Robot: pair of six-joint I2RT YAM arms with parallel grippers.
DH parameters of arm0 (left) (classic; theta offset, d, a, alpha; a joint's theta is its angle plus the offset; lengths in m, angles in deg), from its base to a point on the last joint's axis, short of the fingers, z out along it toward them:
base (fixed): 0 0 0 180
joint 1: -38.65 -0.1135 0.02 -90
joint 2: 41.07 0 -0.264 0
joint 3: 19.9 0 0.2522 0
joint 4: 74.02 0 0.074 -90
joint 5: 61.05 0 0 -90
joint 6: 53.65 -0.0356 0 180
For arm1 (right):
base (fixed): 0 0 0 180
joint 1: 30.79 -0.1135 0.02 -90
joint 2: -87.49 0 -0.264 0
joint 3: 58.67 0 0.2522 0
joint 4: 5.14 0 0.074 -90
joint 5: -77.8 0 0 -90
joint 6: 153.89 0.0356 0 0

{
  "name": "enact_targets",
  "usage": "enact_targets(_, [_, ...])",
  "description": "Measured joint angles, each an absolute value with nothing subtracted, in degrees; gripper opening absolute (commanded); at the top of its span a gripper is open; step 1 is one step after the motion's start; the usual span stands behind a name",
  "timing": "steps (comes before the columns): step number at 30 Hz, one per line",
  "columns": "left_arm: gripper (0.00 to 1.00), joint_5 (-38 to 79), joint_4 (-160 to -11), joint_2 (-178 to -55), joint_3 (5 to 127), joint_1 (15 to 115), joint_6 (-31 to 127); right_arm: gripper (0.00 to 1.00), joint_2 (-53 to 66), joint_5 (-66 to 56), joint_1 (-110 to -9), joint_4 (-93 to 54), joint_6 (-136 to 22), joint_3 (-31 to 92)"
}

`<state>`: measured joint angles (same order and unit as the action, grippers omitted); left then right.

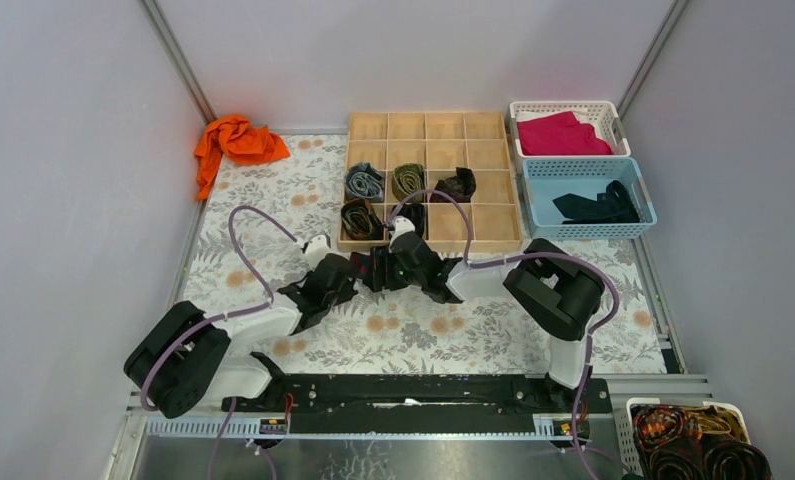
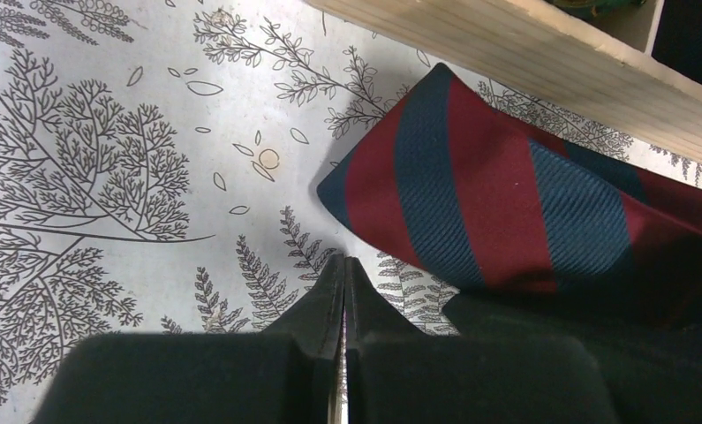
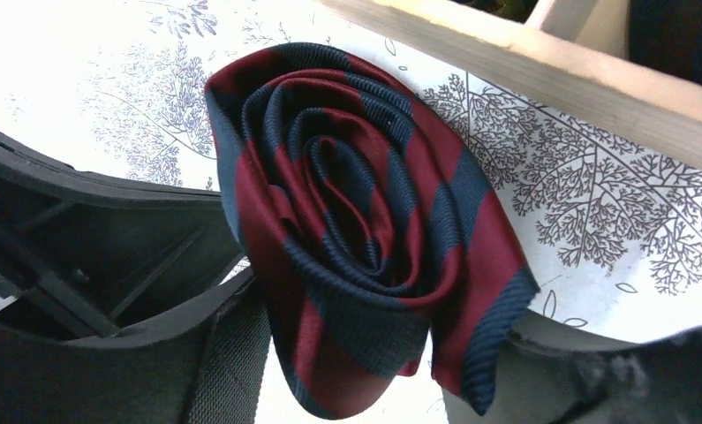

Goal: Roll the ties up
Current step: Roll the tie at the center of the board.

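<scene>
The striped tie (image 3: 365, 238) is wound into a coil with a tail end still loose, spiral face up, and sits between the fingers of the right gripper (image 3: 373, 380). The pads are buried under cloth, but the jaws are opening, not pinching it. The left gripper (image 2: 343, 265) is just beside it, jaws pressed together on nothing, with the striped cloth a little ahead and to its right. The wooden tray (image 1: 495, 216) is directly beyond both tips.

By my reckoning this roll still has a loose end to wind in.

- **In the tray:** five coils are stowed past the grippers: a grey-blue coil (image 1: 364, 182), an olive coil (image 1: 407, 180), a dark coil (image 1: 457, 184), a brown coil (image 1: 360, 220) and a black coil (image 1: 412, 214).
- **Off to the right of the right gripper:** one black tie (image 1: 598, 207) lies loose in the blue basket (image 1: 585, 166), not yet rolled.
- **Behind the right arm:** the near basket (image 1: 635, 408) holds more dark bundles, which are too blurred to count.
- **Other cloths:** one orange cloth (image 1: 235, 140) lies far left, and one magenta cloth (image 1: 561, 134) is in the white basket (image 1: 563, 104).
</scene>
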<state>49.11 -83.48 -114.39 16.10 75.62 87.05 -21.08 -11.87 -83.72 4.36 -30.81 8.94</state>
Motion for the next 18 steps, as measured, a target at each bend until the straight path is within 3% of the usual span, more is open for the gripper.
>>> enact_targets(11, [0.00,49.0,-79.4,-119.4,18.4,75.4,86.3,0.83,-20.2,-12.8,-84.5,6.4,-31.0,8.1])
enact_targets(18, [0.00,49.4,-76.7,-122.5,19.8,74.7,85.3,0.97,-18.8,-10.9,-83.0,10.4,-29.4,4.9])
